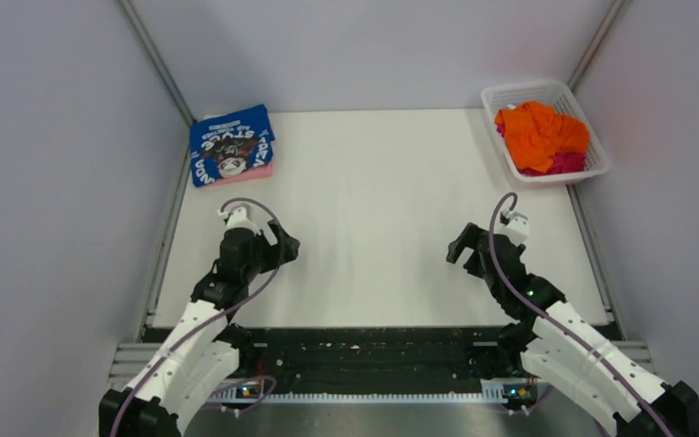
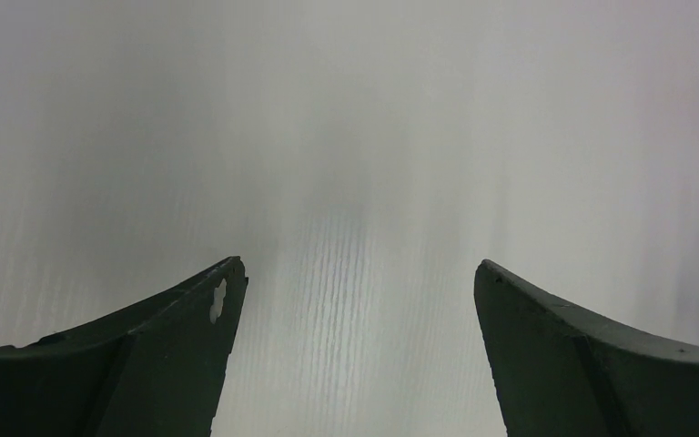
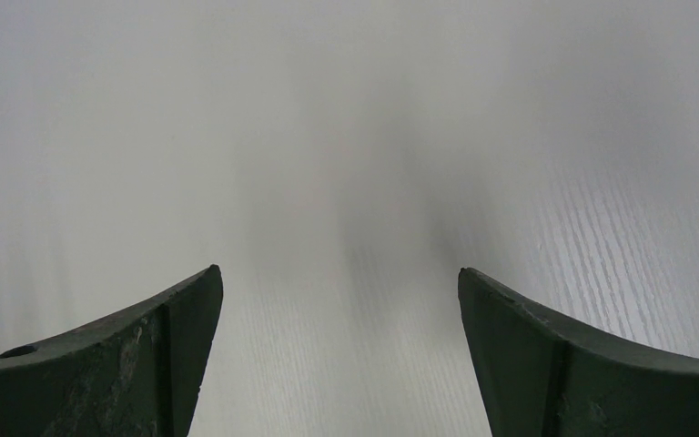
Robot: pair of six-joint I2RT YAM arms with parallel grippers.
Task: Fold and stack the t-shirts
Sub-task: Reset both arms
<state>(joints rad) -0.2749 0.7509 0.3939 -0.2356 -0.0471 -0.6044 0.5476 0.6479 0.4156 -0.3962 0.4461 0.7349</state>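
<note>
Gaping wide above the white table (image 1: pixel 373 191), the left gripper (image 2: pixel 355 273) and right gripper (image 3: pixel 339 273) hold nothing; their wrist views show only blurred tabletop. Beyond the left gripper, slightly to its left, a folded royal-blue t-shirt (image 1: pixel 230 146) with a white-and-dark print hides most of a pink t-shirt (image 1: pixel 257 172). Beyond the right gripper and to its right, a crumpled orange t-shirt (image 1: pixel 539 132) covers most of a magenta t-shirt (image 1: pixel 572 164) in a white basket (image 1: pixel 523 90).
</note>
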